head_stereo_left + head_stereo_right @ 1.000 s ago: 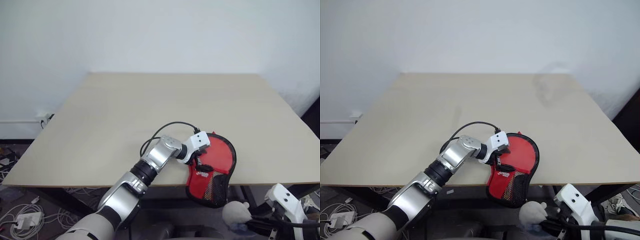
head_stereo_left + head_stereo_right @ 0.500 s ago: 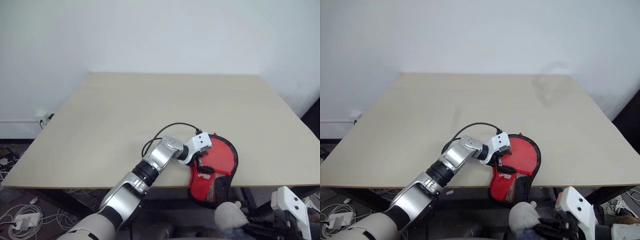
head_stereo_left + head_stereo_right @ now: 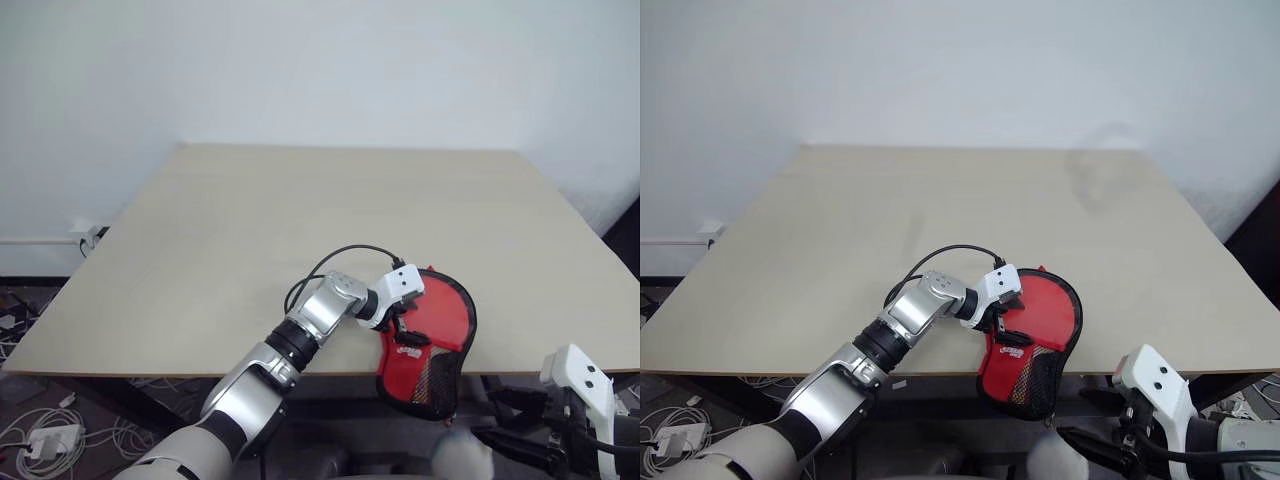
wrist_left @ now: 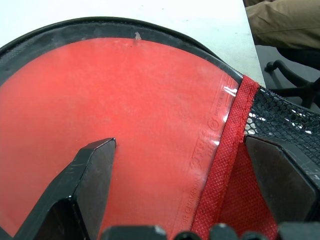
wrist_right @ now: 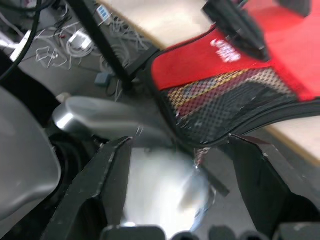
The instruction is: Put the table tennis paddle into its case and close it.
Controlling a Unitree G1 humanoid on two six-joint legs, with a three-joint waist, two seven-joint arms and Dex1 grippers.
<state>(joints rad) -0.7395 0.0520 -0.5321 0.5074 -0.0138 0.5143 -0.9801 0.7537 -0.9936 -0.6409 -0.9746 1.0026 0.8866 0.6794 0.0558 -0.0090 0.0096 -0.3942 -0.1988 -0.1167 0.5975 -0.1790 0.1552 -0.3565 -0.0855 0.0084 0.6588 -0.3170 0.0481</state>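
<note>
Since a second ago the right gripper (image 5: 180,165) has let go of a pale soft thing (image 5: 165,190) — its fingers now stand apart below the table (image 3: 250,230) edge. Left gripper (image 4: 190,165), jaws wide, rests on the case (image 3: 432,340), which overhangs the near edge with the table tennis paddle (image 4: 110,115) inside.

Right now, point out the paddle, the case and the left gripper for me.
table tennis paddle (image 4: 115,115): left wrist view, on its red rubber face.
case (image 3: 432,373): left eye view, on the black mesh panel.
left gripper (image 3: 404,324): left eye view, between its fingertips.
</note>
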